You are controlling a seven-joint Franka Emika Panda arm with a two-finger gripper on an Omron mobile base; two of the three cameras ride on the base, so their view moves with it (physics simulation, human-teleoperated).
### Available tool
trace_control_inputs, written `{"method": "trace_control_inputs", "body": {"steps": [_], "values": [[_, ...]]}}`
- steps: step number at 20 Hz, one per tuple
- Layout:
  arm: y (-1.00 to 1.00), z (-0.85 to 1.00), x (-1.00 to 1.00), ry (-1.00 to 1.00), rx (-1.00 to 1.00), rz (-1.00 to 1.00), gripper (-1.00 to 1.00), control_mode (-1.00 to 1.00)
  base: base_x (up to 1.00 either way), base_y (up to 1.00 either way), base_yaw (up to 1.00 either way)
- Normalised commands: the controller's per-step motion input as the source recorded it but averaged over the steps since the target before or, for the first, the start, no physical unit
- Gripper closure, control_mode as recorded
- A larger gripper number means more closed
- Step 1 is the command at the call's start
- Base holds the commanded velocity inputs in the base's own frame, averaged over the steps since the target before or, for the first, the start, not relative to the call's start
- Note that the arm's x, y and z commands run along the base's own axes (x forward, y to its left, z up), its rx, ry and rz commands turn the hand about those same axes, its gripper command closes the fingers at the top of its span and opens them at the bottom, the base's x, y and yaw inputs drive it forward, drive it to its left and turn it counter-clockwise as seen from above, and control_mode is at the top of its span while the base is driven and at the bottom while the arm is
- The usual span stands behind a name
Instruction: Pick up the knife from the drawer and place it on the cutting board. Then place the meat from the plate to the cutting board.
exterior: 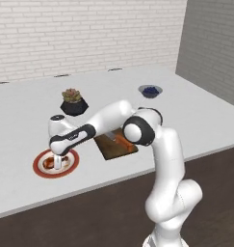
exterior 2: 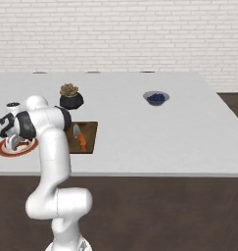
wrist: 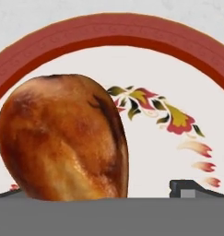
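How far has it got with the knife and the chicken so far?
Done: the knife already lies on the cutting board. In hand: the open gripper is down over the plate, close around the meat, not yet gripping it as far as the hand view shows. Left: close on the meat, lift it and set it on the board.

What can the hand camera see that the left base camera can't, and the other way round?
Hand view alone: the flower pattern painted on the plate and the browned skin of the meat up close. Left base view alone: the knife lying on the cutting board, the berry bowl, the potted plant. Both: plate and meat.
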Motion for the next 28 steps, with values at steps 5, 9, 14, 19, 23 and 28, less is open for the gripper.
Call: {"method": "trace_control_inputs", "body": {"steps": [5, 9, 14, 19, 23, 28], "values": [[0.06, -0.3, -0.01, 0.0, 0.0, 0.04, 1.0, -1.0, 0.0, 0.0, 0.0], [0.0, -0.03, -0.21, 0.0, 0.0, 0.0, 1.0, -1.0, 0.0, 0.0, 0.0], [-0.24, 0.01, -0.45, -0.06, 0.0, 0.03, 1.0, -1.0, 0.0, 0.0, 0.0], [-0.95, 0.57, -0.55, -0.24, 0.0, 0.13, 1.0, -1.0, 0.0, 0.0, 0.0], [-1.0, 0.76, -0.26, -0.18, 0.0, 0.01, 1.0, -1.0, 0.0, 0.0, 0.0], [-1.0, 0.36, 0.37, 0.03, 0.01, -0.16, 1.0, -1.0, 0.0, 0.0, 0.0]]}}
